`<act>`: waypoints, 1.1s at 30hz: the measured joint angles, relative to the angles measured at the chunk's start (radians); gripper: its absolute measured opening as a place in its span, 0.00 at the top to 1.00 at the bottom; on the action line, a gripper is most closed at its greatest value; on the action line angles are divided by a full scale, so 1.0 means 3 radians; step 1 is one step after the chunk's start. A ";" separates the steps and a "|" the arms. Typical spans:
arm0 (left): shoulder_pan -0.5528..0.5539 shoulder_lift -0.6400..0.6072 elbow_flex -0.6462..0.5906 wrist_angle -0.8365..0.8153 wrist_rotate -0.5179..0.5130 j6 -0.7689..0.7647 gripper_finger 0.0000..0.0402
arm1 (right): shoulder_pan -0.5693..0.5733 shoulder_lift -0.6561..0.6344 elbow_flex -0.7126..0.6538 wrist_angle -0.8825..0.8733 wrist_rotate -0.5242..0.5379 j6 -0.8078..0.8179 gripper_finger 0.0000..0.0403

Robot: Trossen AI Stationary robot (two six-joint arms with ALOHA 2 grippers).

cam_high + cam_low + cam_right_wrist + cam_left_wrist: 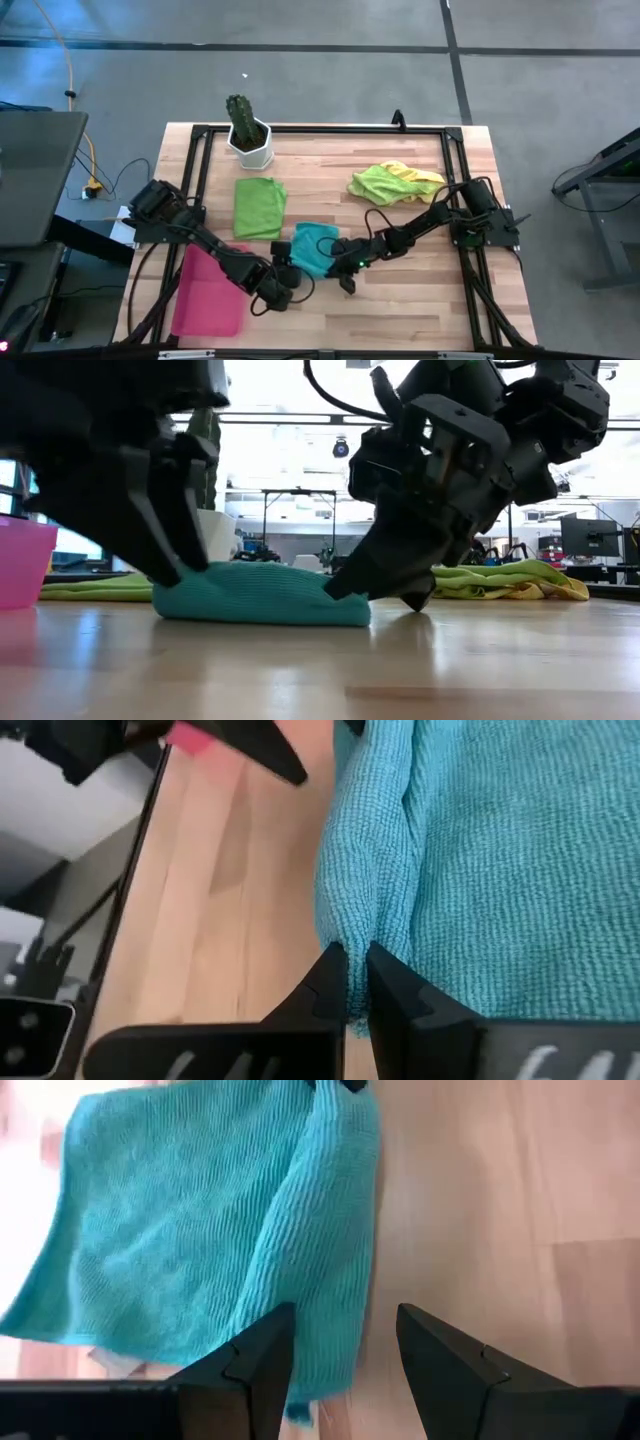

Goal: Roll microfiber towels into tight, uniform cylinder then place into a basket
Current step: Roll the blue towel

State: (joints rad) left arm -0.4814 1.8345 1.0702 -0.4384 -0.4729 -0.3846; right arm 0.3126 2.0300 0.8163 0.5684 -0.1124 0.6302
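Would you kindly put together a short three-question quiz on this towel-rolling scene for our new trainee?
1. True or false: the right claw is shut on the edge of the teal ribbed microfiber towel.
2. Which thing stands at the table's far side beside the flat green microfiber towel? A) the white pot with a cactus B) a blue bucket C) a glass bottle
3. Fill in: the left claw has its fingers ____ at the teal towel's edge.

Key: 1 true; 2 A; 3 open. The shallow pink-red rectangular basket holds no towel that can be seen.
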 joint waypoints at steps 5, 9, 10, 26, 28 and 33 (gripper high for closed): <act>-0.0001 -0.0006 0.0004 0.0078 -0.0034 0.0087 0.58 | 0.0003 0.0001 0.0000 -0.0053 -0.0005 -0.0158 0.99; 0.0016 0.0006 0.0004 0.0060 -0.0035 0.0097 0.58 | 0.0001 0.0001 0.0000 -0.0058 0.0004 -0.0181 0.99; 0.0018 0.0011 0.0004 0.0059 -0.0035 0.0101 0.58 | 0.0000 0.0002 0.0000 -0.0057 0.0012 -0.0186 0.99; 0.0005 0.0012 0.0003 0.0247 0.0089 0.0310 0.58 | -0.0004 0.0004 0.0000 -0.0058 0.0033 -0.0200 0.99; 0.0004 0.0023 0.0003 0.0189 0.0178 0.0245 0.58 | -0.0004 0.0004 0.0000 -0.0056 0.0036 -0.0202 0.99; 0.0019 0.0111 -0.0024 0.0094 0.0247 0.0101 0.58 | 0.0004 0.0005 0.0000 -0.0055 0.0047 -0.0203 0.99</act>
State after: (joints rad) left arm -0.4757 1.8678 1.0630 -0.4101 -0.3989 -0.3542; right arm 0.3137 2.0315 0.8162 0.5519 -0.0983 0.5692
